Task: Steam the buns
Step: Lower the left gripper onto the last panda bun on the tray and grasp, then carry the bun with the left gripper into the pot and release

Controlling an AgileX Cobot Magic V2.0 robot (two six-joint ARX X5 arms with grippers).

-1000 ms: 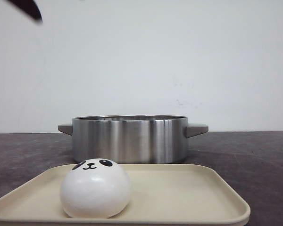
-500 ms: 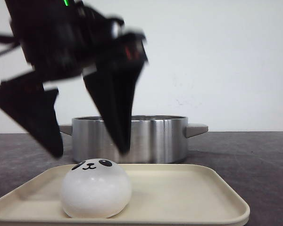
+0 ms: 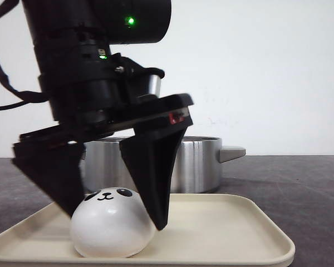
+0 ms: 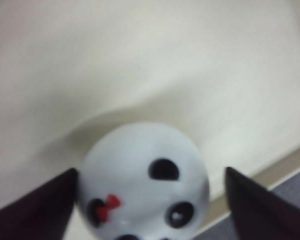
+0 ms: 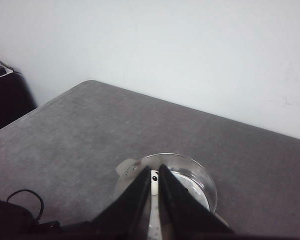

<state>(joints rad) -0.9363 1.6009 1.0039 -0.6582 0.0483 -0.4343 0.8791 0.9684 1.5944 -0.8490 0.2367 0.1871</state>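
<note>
My left hand (image 3: 116, 214) has dropped from above the pot (image 3: 189, 164) down onto the tray (image 3: 228, 233), and its fingers (image 3: 153, 178) now stand wide apart on either side of the bun (image 3: 112, 222), one at each flank, nothing gripped. The bun sits on the cream tray's near left part, panda face up. Behind the tray the steel pot rests on the grey surface (image 3: 300, 189). My right hand (image 5: 155, 192) hangs high over the pot, fingers nearly together, holding nothing.
</note>
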